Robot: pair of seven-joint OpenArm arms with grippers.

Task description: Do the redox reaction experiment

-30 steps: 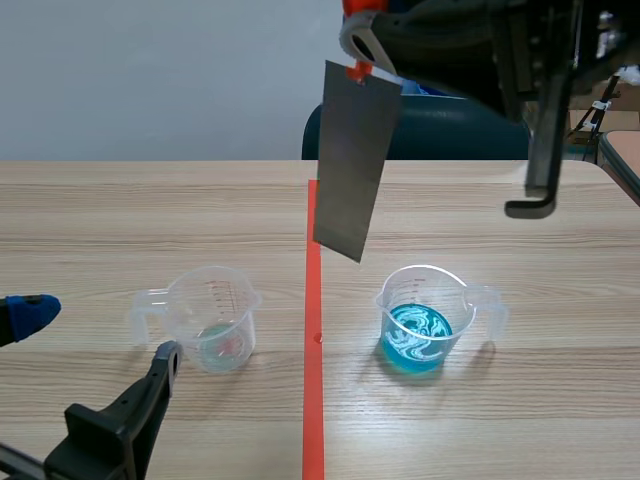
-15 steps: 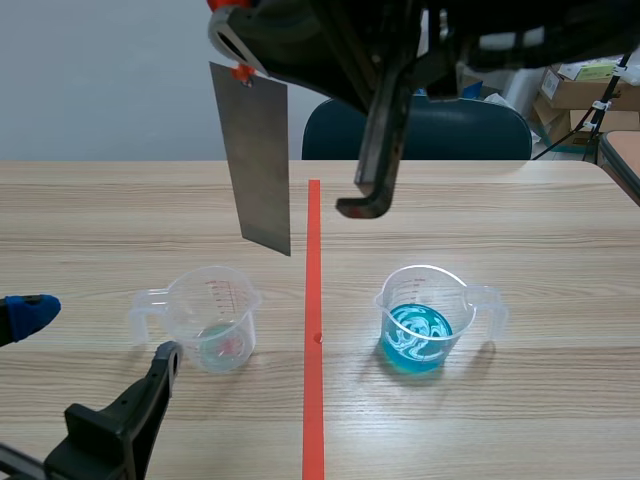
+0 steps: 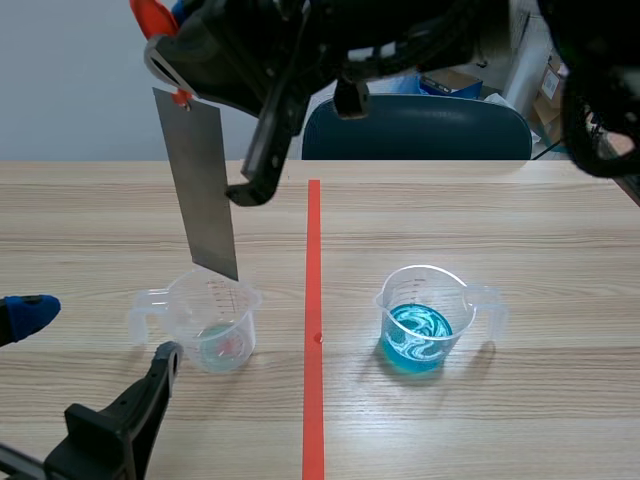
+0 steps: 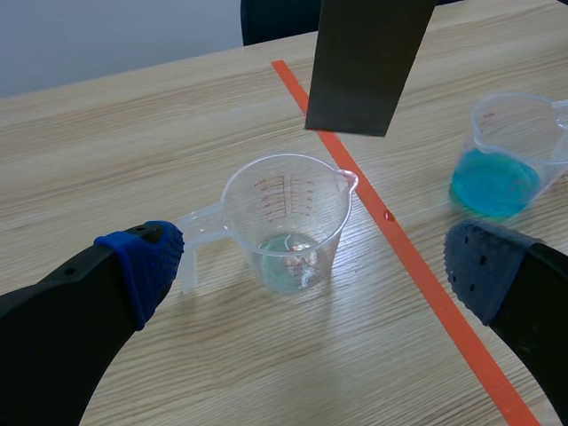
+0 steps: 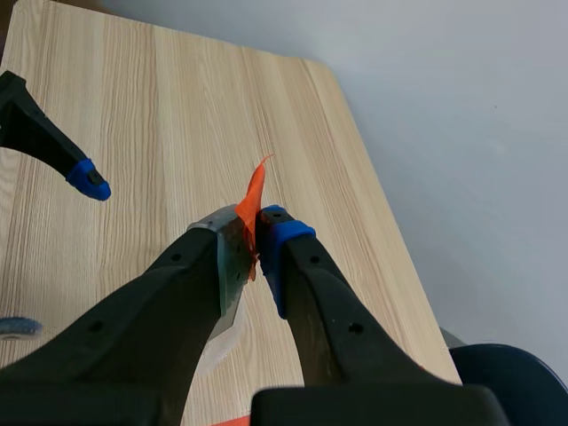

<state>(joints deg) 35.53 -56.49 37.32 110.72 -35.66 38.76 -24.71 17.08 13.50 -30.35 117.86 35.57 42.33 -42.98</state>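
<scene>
Presently the metal strip (image 3: 203,185) is pinched at its top by the right hand (image 5: 251,235) and hangs over the clear beaker (image 3: 212,318), lower edge apparently just above the rim. It should be lowered plumb, clear of the walls. The left hand (image 4: 311,262) is spread, flanking the beaker.

Bright, even light falls from above on the counter (image 3: 500,210); the clear cup (image 3: 213,318) and the cup of blue liquid (image 3: 425,300) throw only faint, soft shadows. White glare swirls on the blue surface. The raised arm (image 3: 400,40) shows as a dark mass with little detail. In the left wrist view the metal sheet (image 4: 364,62) is in shade, and the left end effector (image 4: 311,266) looks slightly soft up close.
</scene>
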